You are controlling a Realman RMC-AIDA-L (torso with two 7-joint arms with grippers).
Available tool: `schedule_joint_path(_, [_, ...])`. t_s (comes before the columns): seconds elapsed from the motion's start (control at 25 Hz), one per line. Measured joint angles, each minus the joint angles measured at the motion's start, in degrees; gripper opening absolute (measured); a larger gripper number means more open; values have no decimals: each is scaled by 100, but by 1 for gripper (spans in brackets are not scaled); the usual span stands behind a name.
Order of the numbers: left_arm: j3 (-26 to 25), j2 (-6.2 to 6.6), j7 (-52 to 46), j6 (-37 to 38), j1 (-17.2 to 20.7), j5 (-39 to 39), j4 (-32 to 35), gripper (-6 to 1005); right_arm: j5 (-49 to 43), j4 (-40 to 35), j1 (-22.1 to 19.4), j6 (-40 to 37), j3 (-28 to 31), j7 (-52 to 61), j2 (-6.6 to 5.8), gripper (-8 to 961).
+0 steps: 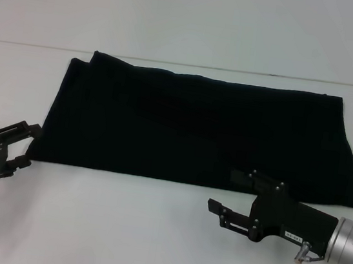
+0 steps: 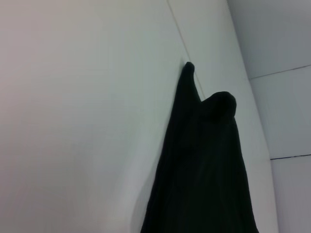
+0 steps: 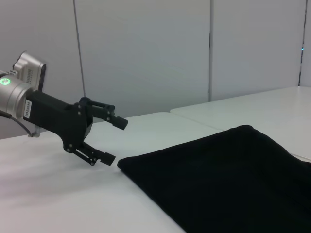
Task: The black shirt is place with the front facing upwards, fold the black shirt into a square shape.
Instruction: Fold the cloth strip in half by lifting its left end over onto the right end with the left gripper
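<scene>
Across the middle of a smooth white counter (image 1: 150, 233), the black shirt (image 1: 196, 128) lies folded into a long, flat matte band, its far left corner slightly bunched. At its near left corner, the left gripper (image 1: 24, 144) sits with fingers spread apart, holding nothing. By the near edge toward the right, the right gripper (image 1: 224, 193), boxy black on a silver wrist, also rests with fingers parted and empty.
</scene>
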Motion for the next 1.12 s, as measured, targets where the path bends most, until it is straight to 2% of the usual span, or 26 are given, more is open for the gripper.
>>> schedule_joint_path(0.28, [2, 2, -160, -334, -16, 135, -45, 878, 6, 2, 15, -1, 31, 11, 0, 808])
schedule_joint_path(0.76, [13, -30, -166, -447, -173, 177, -79, 877, 7, 2, 21, -1, 52, 44, 0, 808])
schedule_joint_path(1.12, [-15, 1, -215, -488, -211, 219, -185, 877, 6, 2, 13, -1, 45, 53, 0, 809])
